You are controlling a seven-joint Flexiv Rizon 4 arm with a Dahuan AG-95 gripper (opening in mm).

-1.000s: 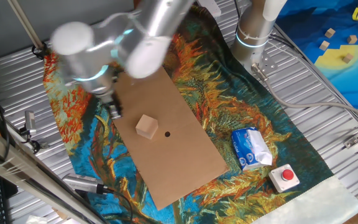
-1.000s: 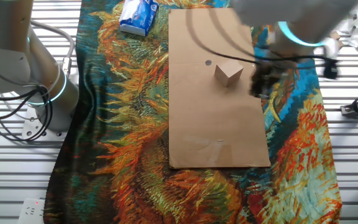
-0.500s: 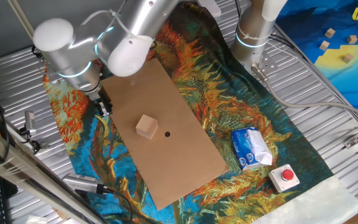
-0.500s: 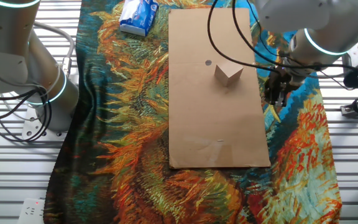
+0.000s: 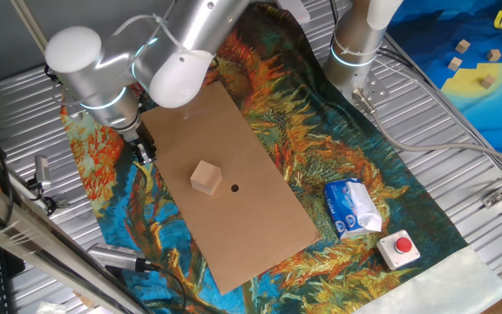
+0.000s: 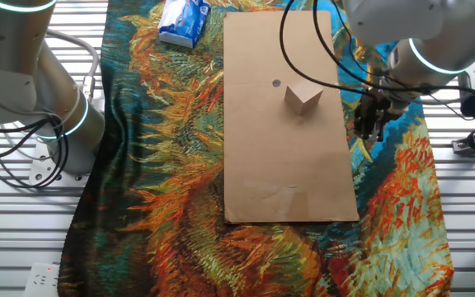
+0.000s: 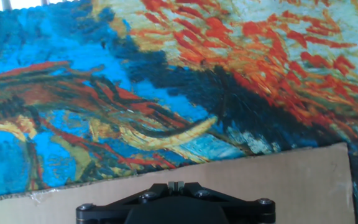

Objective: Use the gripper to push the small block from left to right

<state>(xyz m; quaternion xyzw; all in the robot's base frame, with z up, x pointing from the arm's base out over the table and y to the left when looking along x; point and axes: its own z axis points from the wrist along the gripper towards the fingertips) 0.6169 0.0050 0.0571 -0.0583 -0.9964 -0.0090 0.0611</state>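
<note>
The small block (image 5: 205,177) is a light tan wooden cube on the brown cardboard sheet (image 5: 260,218), next to a small dark dot. It also shows in the other fixed view (image 6: 303,98). My gripper (image 5: 145,151) is a narrow black tip, low over the patterned cloth just off the cardboard's left edge, apart from the block. In the other fixed view the gripper (image 6: 370,124) stands beside the cardboard's edge. In the hand view the gripper (image 7: 176,185) has its jaws together and holds nothing; the block is out of that view.
A blue-and-white tissue pack (image 5: 352,208) and a beige box with a red button (image 5: 399,248) lie on the cloth at the right. An upright arm column (image 5: 358,39) stands at the back. Metal slats surround the cloth (image 5: 364,157).
My gripper moved away from the block, off the cardboard's edge onto the cloth side, then held still over the last half second. The block has not moved.
</note>
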